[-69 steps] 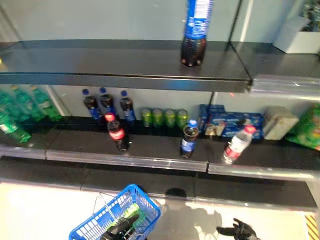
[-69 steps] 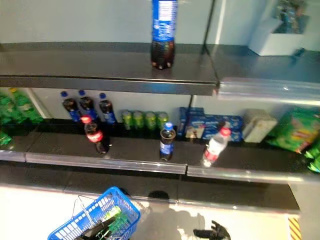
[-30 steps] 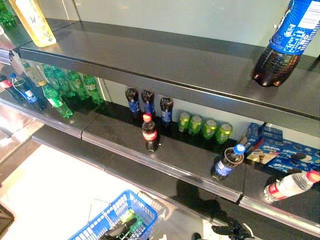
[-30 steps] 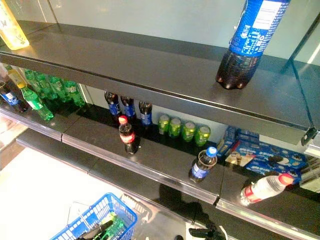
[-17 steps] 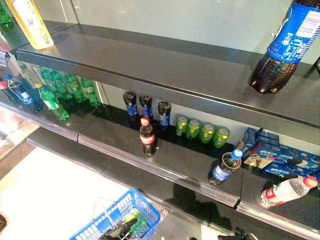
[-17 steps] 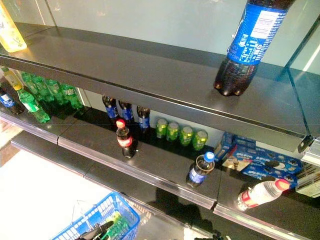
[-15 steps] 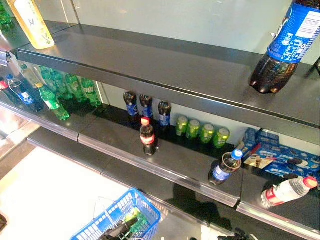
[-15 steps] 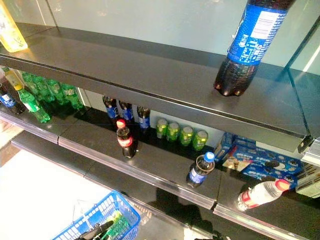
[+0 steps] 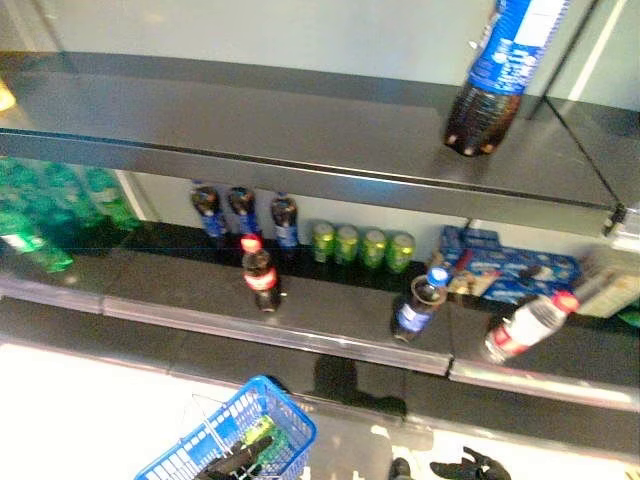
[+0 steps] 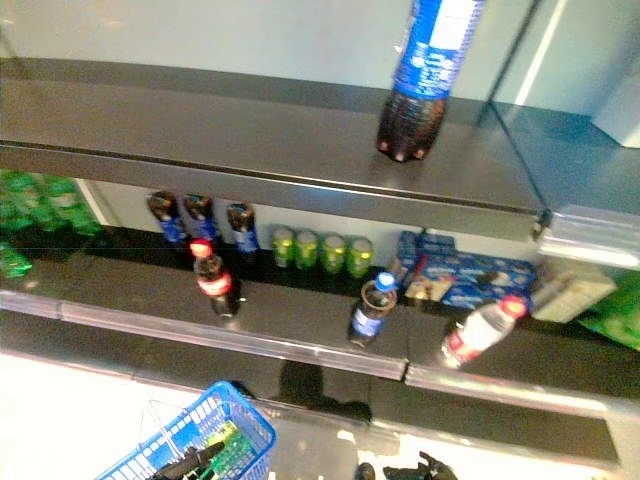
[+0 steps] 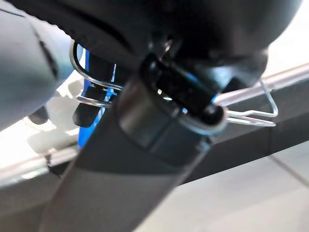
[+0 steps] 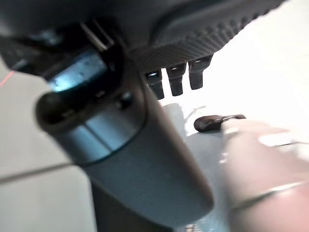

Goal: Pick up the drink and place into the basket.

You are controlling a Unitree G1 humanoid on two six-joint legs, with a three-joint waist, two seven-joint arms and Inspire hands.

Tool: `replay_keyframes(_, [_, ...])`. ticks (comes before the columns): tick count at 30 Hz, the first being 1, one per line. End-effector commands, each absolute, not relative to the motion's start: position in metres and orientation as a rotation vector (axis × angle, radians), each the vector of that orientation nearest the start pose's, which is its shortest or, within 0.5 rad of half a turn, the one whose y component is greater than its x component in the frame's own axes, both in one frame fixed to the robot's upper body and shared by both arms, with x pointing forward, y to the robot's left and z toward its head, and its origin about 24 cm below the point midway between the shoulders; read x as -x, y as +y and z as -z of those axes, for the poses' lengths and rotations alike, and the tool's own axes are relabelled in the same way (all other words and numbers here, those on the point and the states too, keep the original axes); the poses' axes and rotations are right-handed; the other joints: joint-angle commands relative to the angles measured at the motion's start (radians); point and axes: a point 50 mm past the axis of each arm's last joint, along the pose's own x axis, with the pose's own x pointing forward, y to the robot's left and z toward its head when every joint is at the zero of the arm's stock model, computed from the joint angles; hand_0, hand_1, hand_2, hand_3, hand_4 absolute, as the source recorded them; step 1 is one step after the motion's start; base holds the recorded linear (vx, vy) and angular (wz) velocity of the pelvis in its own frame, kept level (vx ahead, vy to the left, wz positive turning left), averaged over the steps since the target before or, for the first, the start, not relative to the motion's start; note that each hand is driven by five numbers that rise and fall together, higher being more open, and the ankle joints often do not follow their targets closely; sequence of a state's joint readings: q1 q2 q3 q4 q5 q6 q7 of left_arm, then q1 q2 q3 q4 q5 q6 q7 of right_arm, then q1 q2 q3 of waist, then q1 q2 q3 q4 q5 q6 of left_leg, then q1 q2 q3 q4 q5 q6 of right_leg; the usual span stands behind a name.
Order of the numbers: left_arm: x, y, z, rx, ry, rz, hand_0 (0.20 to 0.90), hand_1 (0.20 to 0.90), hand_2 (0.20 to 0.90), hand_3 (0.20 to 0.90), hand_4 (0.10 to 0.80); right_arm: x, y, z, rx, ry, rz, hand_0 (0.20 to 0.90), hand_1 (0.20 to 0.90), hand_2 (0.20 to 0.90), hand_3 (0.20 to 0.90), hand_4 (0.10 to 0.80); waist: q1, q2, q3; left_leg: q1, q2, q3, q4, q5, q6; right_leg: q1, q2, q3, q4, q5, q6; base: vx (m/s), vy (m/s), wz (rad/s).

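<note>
- Spanning the whole scene: dark grey two-tier metal shelving (image 9: 250,120).
- Standing upright on the top shelf, toward the right: large dark cola bottle with a blue label (image 9: 500,75).
- Hanging low at the left, well below the shelves, from its wire handle: blue plastic basket (image 9: 230,445), holding something green.
- Gripping that wire handle with curled fingers: left hand (image 9: 235,462).
- Hanging low at the right, holding nothing, its fingers spread wide open: right hand (image 9: 470,467).
- Standing on the lower shelf near its front edge: small cola bottle with a red cap (image 9: 260,272), small cola bottle with a blue cap (image 9: 418,305) leaning right, clear water bottle with a red label (image 9: 525,328) tilting.
- Lining the back: four green cans (image 9: 362,246).
</note>
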State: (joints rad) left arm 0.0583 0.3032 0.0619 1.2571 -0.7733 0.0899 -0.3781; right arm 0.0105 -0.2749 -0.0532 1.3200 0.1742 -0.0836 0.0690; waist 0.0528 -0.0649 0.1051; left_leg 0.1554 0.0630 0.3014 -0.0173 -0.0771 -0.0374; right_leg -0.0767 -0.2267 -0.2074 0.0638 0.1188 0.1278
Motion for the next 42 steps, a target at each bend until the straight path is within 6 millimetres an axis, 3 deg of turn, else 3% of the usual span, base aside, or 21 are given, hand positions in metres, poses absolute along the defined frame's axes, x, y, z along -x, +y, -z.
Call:
replay_keyframes(1, [-0.131,0.271,0.13,0.705,0.737,-0.297,0.3,0.3,0.3,0.2,0.1,-0.086,-0.282,0.149,0.118,1.168,0.267,0.9,0.9,0.9,0.9,0.8,-0.002,0.033,-0.018,-0.088,0.009,-0.117,0.055,0.025,0.009,0.078,0.009,0.065,0.021,-0.044,0.037,-0.123,-0.222,-1.04])
replay_keyframes(4, [-0.137,0.271,0.129,0.703,0.739,-0.285,0.3,0.3,0.3,0.2,0.1,-0.089,-0.279,0.149,0.107,1.161,0.267,0.9,0.9,0.9,0.9,0.8,-0.007,0.03,-0.023,-0.072,0.028,-0.103,0.032,0.043,-0.006,0.102,0.019,0.058,-0.006,-0.054,0.027,-0.027,-0.105,-0.15])
replay_keyframes(6, [-0.14,0.267,0.128,0.708,0.734,-0.256,0.3,0.3,0.3,0.2,0.1,-0.088,-0.28,0.149,0.11,1.164,0.288,0.9,0.9,0.9,0.9,0.8,-0.019,0.036,-0.031,-0.055,0.057,-0.073,0.024,0.057,-0.026,0.128,0.029,0.053,-0.031,-0.072,0.017,-0.007,-0.079,0.0])
replay_keyframes(15, [-0.142,0.257,0.13,0.707,0.744,-0.225,0.3,0.3,0.3,0.2,0.1,-0.092,-0.283,0.146,0.093,1.139,0.332,0.9,0.9,0.9,0.9,0.8,-0.016,0.051,-0.046,-0.018,0.077,-0.062,-0.017,0.072,-0.05,0.184,0.018,0.008,-0.076,-0.076,0.015,0.005,-0.008,0.06])
replay_keyframes(28, [-0.135,0.261,0.132,0.718,0.745,-0.264,0.3,0.3,0.3,0.2,0.1,-0.084,-0.284,0.148,0.117,1.17,0.312,0.9,0.9,0.9,0.9,0.8,-0.017,0.061,-0.057,0.012,0.076,-0.064,-0.045,0.07,-0.053,0.203,0.013,0.001,-0.092,-0.077,0.023,0.0,0.0,0.0])
replay_keyframes(38, [-0.129,0.257,0.134,0.727,0.775,-0.213,0.3,0.3,0.3,0.2,0.1,-0.092,-0.29,0.143,0.151,1.144,0.318,0.9,0.9,0.9,0.9,0.8,-0.013,0.047,-0.041,-0.013,0.064,-0.101,0.017,0.05,-0.044,0.186,0.019,0.024,-0.014,-0.115,0.012,0.03,0.085,0.04])
replay_keyframes(41, [-0.129,0.254,0.135,0.705,0.812,-0.167,0.3,0.3,0.3,0.2,0.1,-0.092,-0.29,0.143,0.14,1.116,0.331,0.9,0.9,0.9,0.9,0.8,-0.01,0.021,-0.022,-0.02,0.036,-0.118,0.021,0.037,-0.026,0.15,-0.011,0.04,0.001,-0.07,0.042,0.042,0.142,-0.02])
replay_keyframes(42, [-0.129,0.255,0.135,0.691,0.812,-0.159,0.3,0.3,0.3,0.2,0.1,-0.092,-0.288,0.143,0.134,1.1,0.323,0.9,0.9,0.9,0.9,0.8,-0.009,0.007,-0.013,-0.016,0.031,-0.111,0.014,0.031,-0.023,0.129,-0.042,0.038,-0.028,-0.01,0.067,-0.062,-0.012,-0.13])
